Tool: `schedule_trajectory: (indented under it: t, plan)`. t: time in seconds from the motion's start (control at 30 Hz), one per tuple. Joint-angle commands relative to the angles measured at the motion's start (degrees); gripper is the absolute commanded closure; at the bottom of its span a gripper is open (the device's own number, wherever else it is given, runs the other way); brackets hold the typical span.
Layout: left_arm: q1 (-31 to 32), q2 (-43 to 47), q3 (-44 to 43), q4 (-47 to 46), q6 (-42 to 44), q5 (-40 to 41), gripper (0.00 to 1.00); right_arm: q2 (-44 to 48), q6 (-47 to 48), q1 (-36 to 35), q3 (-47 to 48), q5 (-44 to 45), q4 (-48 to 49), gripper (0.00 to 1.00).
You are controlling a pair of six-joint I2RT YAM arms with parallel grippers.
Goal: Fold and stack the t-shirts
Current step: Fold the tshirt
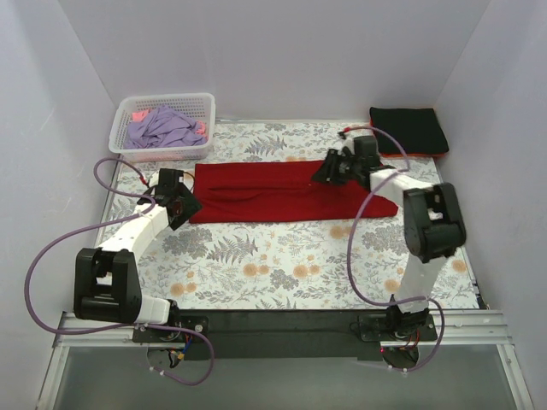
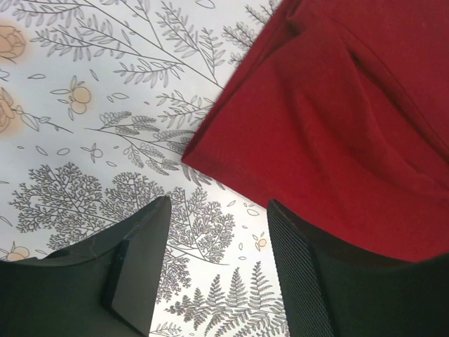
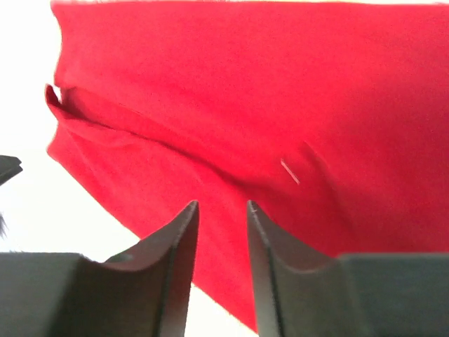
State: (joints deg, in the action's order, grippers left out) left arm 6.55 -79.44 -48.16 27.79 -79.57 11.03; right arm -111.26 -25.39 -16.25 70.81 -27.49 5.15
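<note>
At the left end and over the middle of the red t-shirt (image 1: pixel 273 192), left pincer (image 2: pixel 217 210) spread wide, right pincer (image 3: pixel 222 207) narrowly parted, both empty

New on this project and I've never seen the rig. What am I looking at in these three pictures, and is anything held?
These are two robot arms bolted at the table's near edge, each ending in two fingers. The wide picture comes from a fixed camera above and behind the arms. The other two come from cameras on the wrists, each looking past its own arm's fingers.

On the floral table cloth lies a deep-red t-shirt, folded into a long band. A folded black t-shirt sits in the far right corner. A white basket at far left holds lavender t-shirts.

The left fingers are open beside the red shirt's corner. The right fingers hover over it, narrowly apart. Nothing looks held.
</note>
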Motion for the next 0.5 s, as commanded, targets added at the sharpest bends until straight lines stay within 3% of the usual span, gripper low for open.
schedule_trajectory:
  t: [0.0,0.23,0.47]
  plan:
    - [-1.9,-0.6,-0.3,-1.3,-2.6,-0.7,0.43,11.8,-1.0,8.1,-11.0,1.6,2.3,0.57]
    - [-2.6,-6.2,-2.2,-1.6,-6.4,-3.6,0.39,27.7,-2.8,22.4,-29.2,2.7,2.2,0.39]
    - [-3.6,-9.3,-3.5,-2.4,-7.3,-2.9,0.39,34.6,-5.4,34.8,-38.9,4.5,2.3,0.35]
